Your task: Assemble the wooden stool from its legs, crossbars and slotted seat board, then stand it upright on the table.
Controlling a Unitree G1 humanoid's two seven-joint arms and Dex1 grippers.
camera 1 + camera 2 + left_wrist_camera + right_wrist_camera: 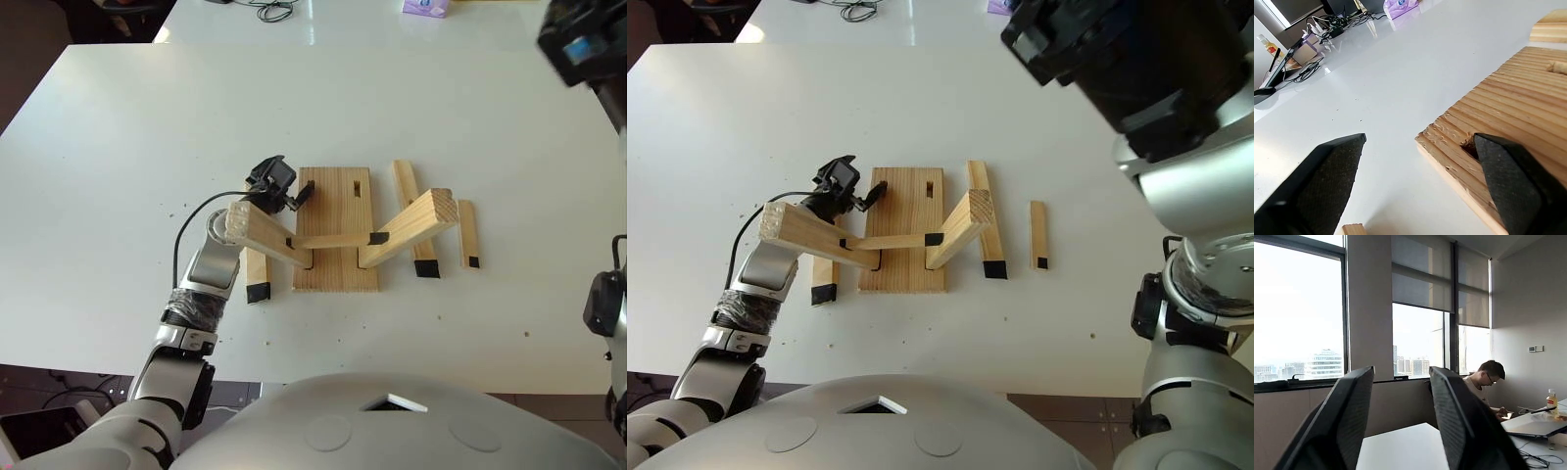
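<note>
The slotted seat board (pixel 336 257) lies flat mid-table. On it rest two thick legs, one leaning left (pixel 266 235) and one leaning right (pixel 413 225), joined by a thin crossbar (pixel 336 241). A third leg with a black tip (pixel 409 192) lies right of the board, and a short crossbar (pixel 468 234) beyond it. Another black-tipped piece (pixel 257 277) lies left of the board. My left gripper (pixel 294 199) is open at the board's far left corner (pixel 1488 127), one finger (pixel 1322 191) over the table and the other (pixel 1513 181) over the wood. My right gripper (pixel 1400 374) is raised high on the right, open and holding nothing.
The white table (pixel 118 147) has wide free room left of and beyond the parts. A purple box (pixel 426 8) and cables (pixel 269 10) sit at the far edge. The near edge runs just below the parts.
</note>
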